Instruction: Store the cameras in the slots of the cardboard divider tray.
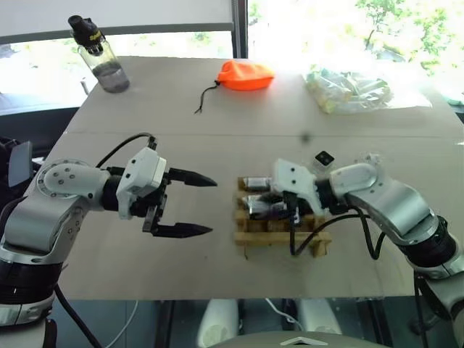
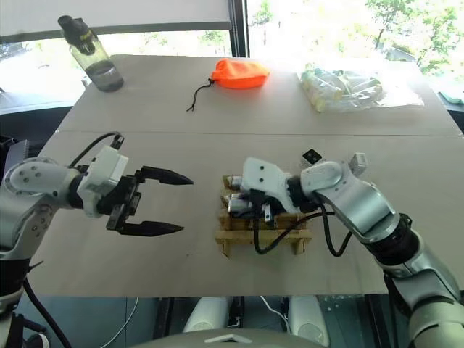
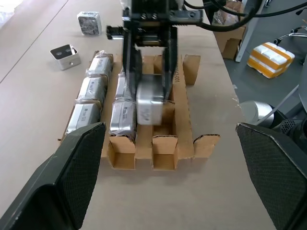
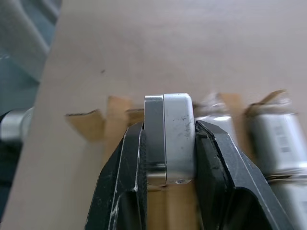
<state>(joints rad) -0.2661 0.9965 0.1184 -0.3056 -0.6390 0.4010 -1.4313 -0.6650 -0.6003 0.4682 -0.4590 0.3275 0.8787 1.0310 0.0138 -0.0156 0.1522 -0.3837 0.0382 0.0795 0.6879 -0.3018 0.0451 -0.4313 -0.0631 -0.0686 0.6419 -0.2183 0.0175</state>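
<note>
We see the right end effector closed on one camera — the silver-grey block sits pinched between its two black fingers, just above the cardboard divider tray. The tray lies on the worktop near the front edge, a little to the right of the centre. Several cameras already lie in its slots, in two rows side by side, while the row under the held camera has free slots. Two more cameras rest loose on the worktop: one just beside the tray, another a little further away, both at about 1 o'clock from the tray in the head views.

The left end effector hangs at 9 o'clock from the tray, its fingers spread wide, holding nothing.

At the far side of the worktop stand a bottle (at 11 o'clock), an orange pouch at 12 o'clock, and a clear plastic bag with pale tubes at 1 o'clock.
</note>
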